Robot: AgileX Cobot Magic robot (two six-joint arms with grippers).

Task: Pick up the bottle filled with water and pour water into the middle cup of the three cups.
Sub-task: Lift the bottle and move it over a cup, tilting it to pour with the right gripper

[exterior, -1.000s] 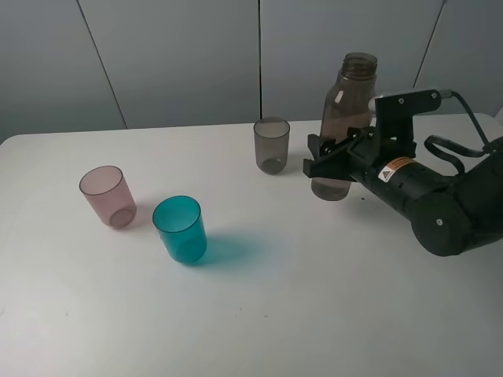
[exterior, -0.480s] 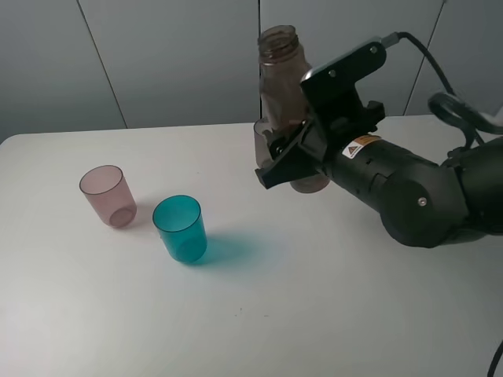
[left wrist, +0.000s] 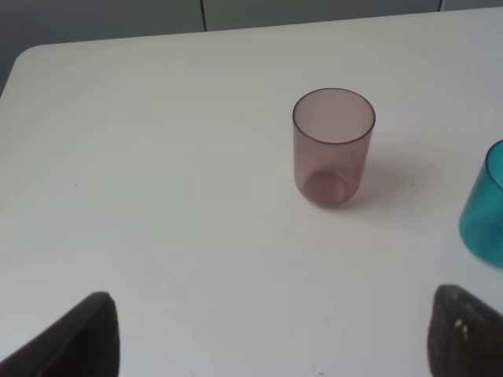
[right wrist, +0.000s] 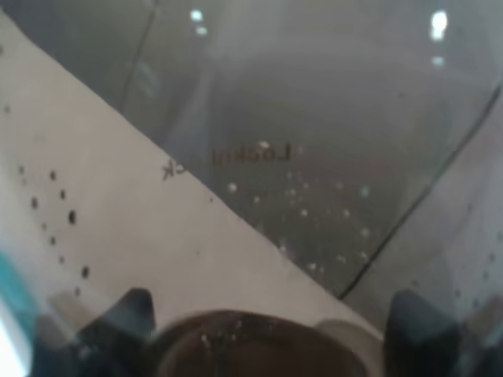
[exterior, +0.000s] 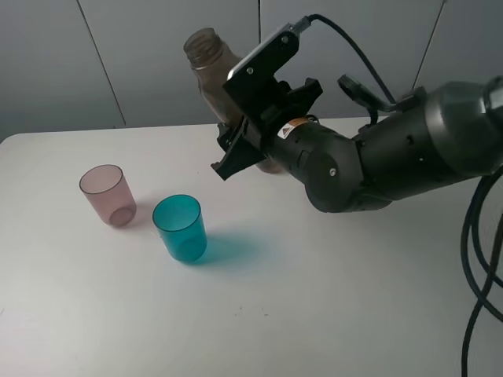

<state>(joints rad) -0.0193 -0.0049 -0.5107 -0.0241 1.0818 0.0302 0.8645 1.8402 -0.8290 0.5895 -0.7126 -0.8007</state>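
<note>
Two cups are all we can see on the table point(exterior: 330, 314): the teal cup point(exterior: 180, 228) in the middle and the pink cup point(exterior: 108, 195) just beside it. A third would be hidden behind the big arm.

The right pincer point(exterior: 233, 149) is clamped around the lower body of the bottle point(exterior: 206, 71). The bottle is up in the air, capless, and tipped with its mouth leaning toward the cups. Problem is, as far as we can judge, the mouth sits behind and above the teal cup, not over it. Any more tilt here probably dumps water on the table. We can't tell how full it is, so the pour point is a guess. Slick plastic could also twist in the grip. Swing too far and the pink cup gets the water or a knock.

Room-wise we're fine: there's bare table in front of and right of the teal cup, with the edges well apart. The left pincer point(left wrist: 275, 345) hangs wide open, holding nothing, near the pink cup, so steer clear of it.
</note>
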